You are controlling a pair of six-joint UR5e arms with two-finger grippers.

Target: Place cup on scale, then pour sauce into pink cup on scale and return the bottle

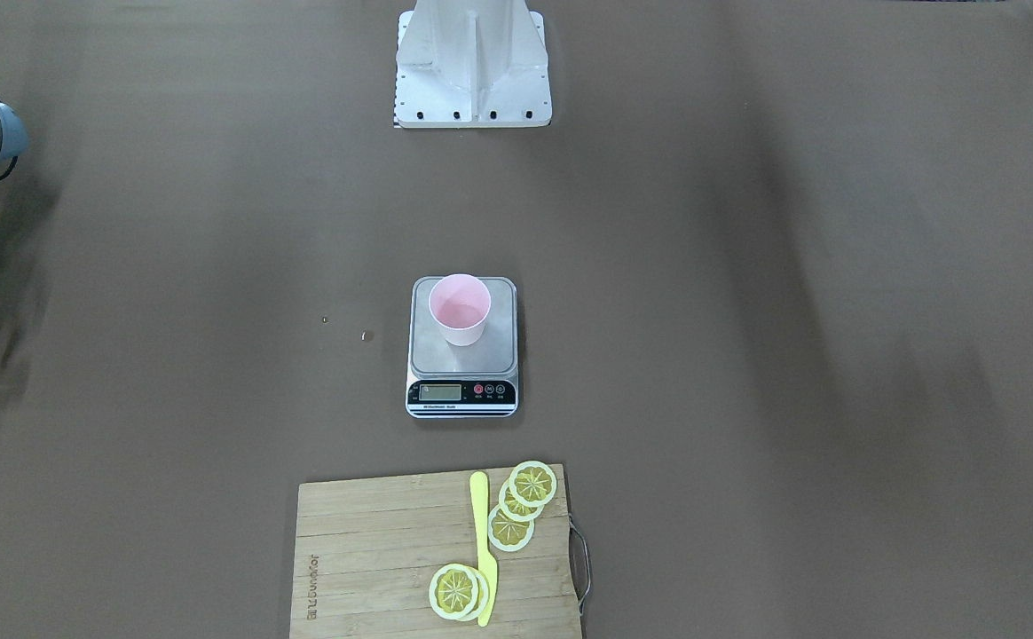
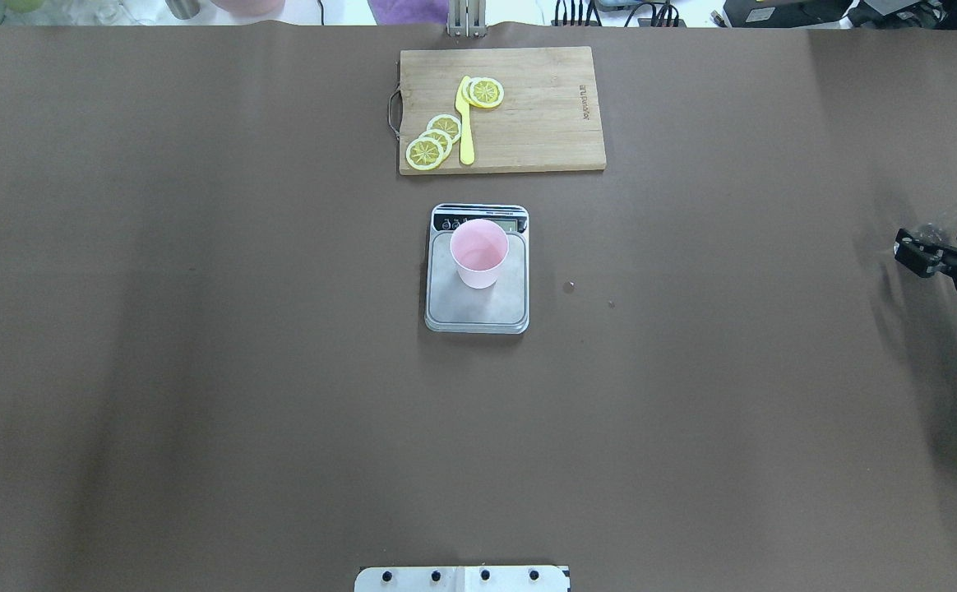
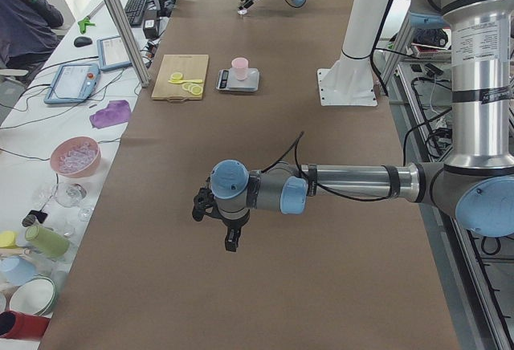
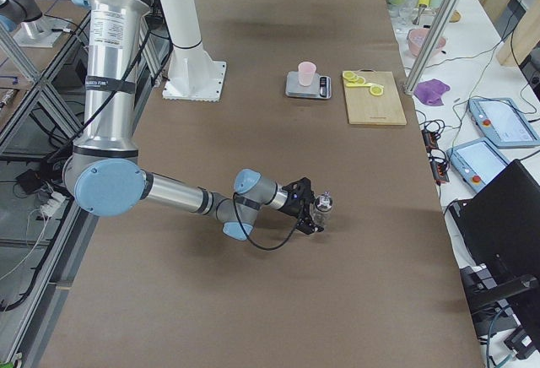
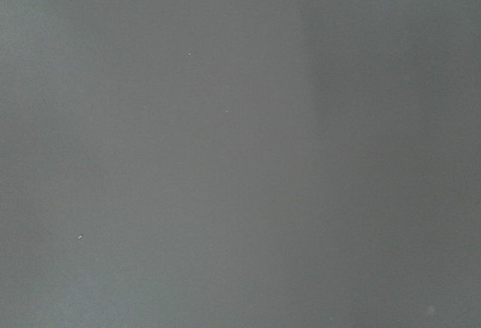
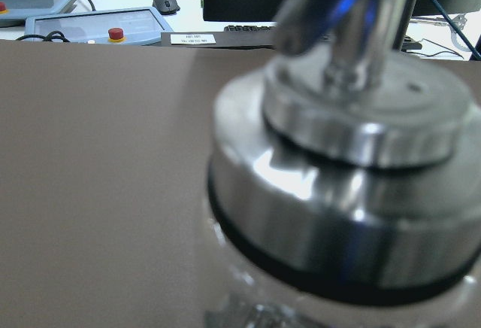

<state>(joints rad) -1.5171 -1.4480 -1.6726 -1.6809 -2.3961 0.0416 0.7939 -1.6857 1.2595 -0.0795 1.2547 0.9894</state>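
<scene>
The pink cup (image 2: 478, 253) stands on the scale (image 2: 476, 311) mid-table, so a pour gets weighed. At the table's right end, the right gripper (image 2: 937, 247) flanks the upright bottle (image 6: 346, 215), probably returning it. I can't tell if it is clamped. The left gripper (image 3: 221, 225) hangs clear, its grip unreadable.

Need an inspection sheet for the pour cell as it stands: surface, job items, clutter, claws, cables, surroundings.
Surface: brown table cover; small specks beside the scale.
Job's things: pink cup upright on the scale; bottle upright near the table's right end.
Clutter: cutting board beyond the scale, with lemon slices and a yellow knife on it.
Grippers: right claw at the bottle, grip cannot be confirmed; left claw over the table cover, open or shut cannot be told.
Cables: right wrist cable and left wrist cable each hang in a loop.
Surroundings: seated person, pendants, pink bowl on the side bench.
</scene>
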